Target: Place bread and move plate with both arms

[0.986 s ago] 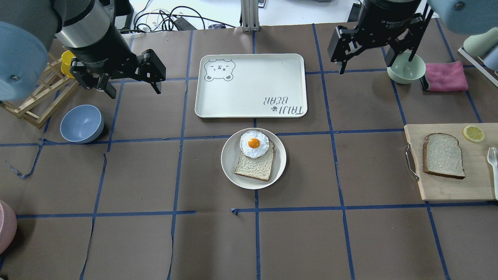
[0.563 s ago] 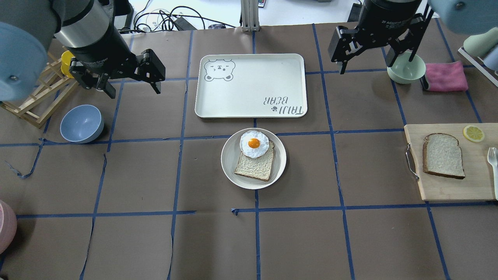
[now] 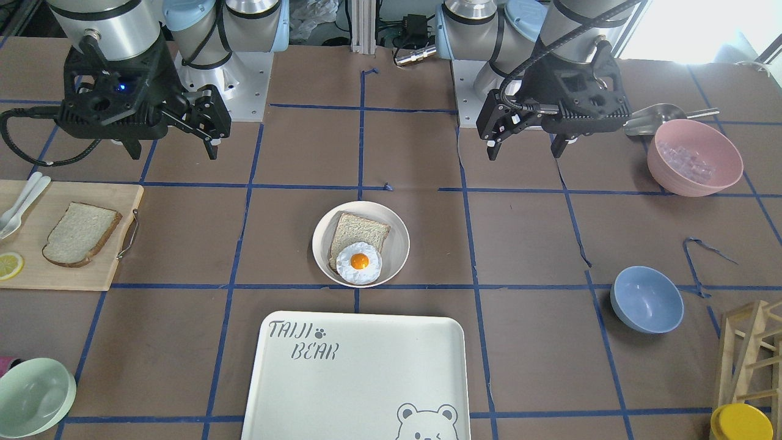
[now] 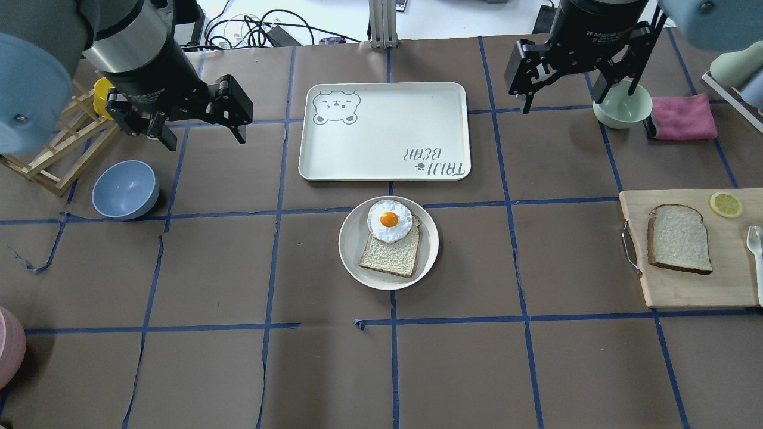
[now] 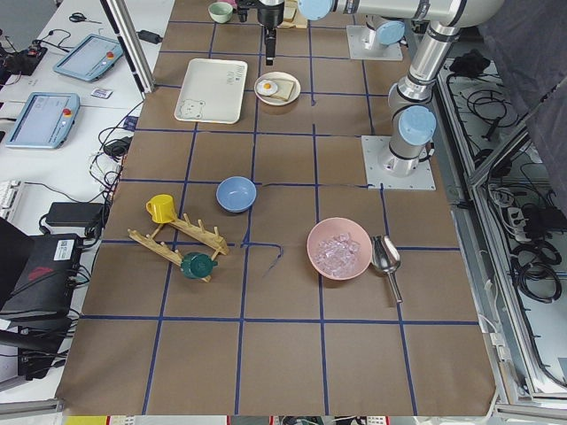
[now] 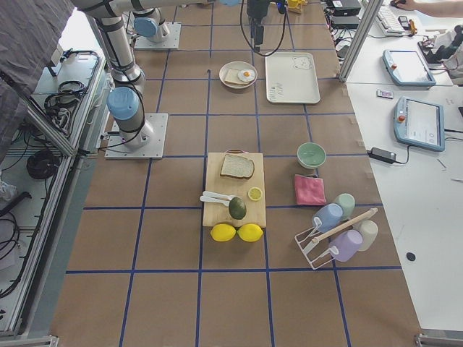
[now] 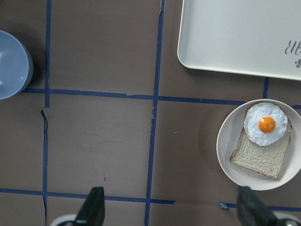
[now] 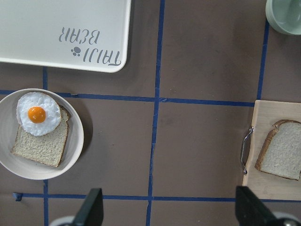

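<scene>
The bread (image 4: 679, 238) lies flat on a wooden cutting board (image 4: 685, 286) at the right side; it also shows in the front view (image 3: 79, 234) and the right wrist view (image 8: 281, 150). The plate (image 4: 351, 244) sits at the table's middle and holds a lighter slice with a fried egg (image 4: 388, 220). The plate also shows in the left wrist view (image 7: 225, 146). My left gripper (image 4: 207, 142) hovers open and empty at the far left. My right gripper (image 4: 562, 106) hovers open and empty at the far right, well apart from the bread.
A white bear-printed tray (image 4: 384, 131) lies just beyond the plate. A pale green bowl (image 4: 623, 104) and pink cloth (image 4: 682, 116) are by the right gripper. A blue bowl (image 4: 125, 189) and wooden rack (image 4: 53, 149) are at the left. A lemon slice (image 4: 725, 204) is on the board.
</scene>
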Controlling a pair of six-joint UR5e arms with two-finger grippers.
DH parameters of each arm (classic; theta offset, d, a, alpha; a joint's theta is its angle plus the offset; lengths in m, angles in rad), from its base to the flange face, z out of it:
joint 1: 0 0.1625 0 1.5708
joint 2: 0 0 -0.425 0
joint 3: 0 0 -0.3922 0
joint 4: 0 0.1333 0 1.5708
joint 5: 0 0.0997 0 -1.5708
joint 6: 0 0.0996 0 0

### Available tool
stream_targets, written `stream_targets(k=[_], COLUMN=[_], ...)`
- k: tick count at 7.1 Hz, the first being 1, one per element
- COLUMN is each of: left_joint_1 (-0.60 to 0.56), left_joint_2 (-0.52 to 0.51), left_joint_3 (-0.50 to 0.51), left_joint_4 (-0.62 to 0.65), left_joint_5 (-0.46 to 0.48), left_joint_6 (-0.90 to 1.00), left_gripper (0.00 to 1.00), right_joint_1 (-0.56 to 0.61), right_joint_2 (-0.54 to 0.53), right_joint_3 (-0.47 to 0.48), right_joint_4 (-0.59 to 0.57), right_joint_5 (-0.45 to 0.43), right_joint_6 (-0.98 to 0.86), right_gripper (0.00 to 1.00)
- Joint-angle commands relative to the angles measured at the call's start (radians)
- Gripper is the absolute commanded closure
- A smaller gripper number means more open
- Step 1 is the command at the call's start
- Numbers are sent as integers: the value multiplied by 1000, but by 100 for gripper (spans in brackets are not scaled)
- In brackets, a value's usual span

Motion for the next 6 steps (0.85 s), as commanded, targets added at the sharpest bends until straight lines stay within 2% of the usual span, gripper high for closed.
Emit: stream_targets(k=[1, 6], left_joint_1=[0, 0], left_joint_2=[0, 2], left_joint_3=[0, 0], left_joint_4=[0, 0], left_joint_5=[0, 0], left_joint_6=[0, 0], left_gripper=[0, 0], right_joint_1=[-2, -10], right_joint_2=[0, 0], right_joint_3=[0, 20], right_joint_4=[0, -3], right_joint_5=[0, -9], right_joint_6=[0, -1], right_gripper=[0, 0])
